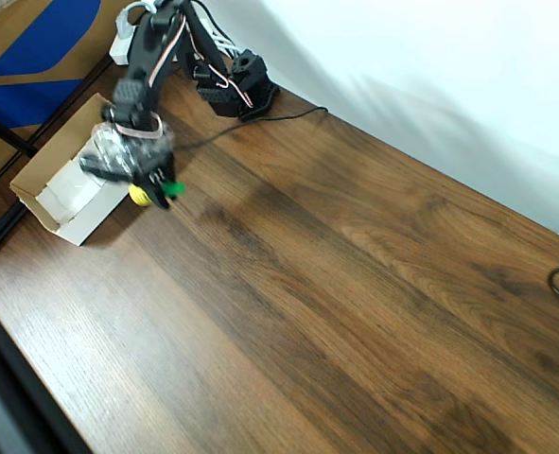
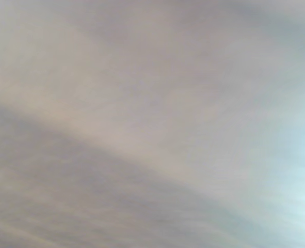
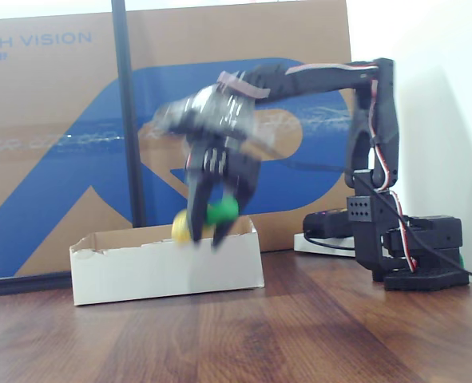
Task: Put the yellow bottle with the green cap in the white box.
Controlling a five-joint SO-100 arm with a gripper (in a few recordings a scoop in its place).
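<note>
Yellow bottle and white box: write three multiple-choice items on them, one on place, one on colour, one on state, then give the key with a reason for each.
1. Where is the yellow bottle with the green cap?
A. Lying on the bare table
B. Held above the rim of the white box
C. On top of the large carton

2. What colour is the bottle's cap?
A. Red
B. White
C. Green

3. What is the gripper doing?
A. Shut on the bottle
B. Open and holding nothing
C. Resting flat on the table

Key:
1 B, the fixed view shows the bottle in the air at the box's upper edge; the overhead view places it at the box's right-hand edge.
2 C, a bright green end sticks out beside the yellow body.
3 A, the dark fingers run down either side of the bottle, which hangs clear of the table.
</note>
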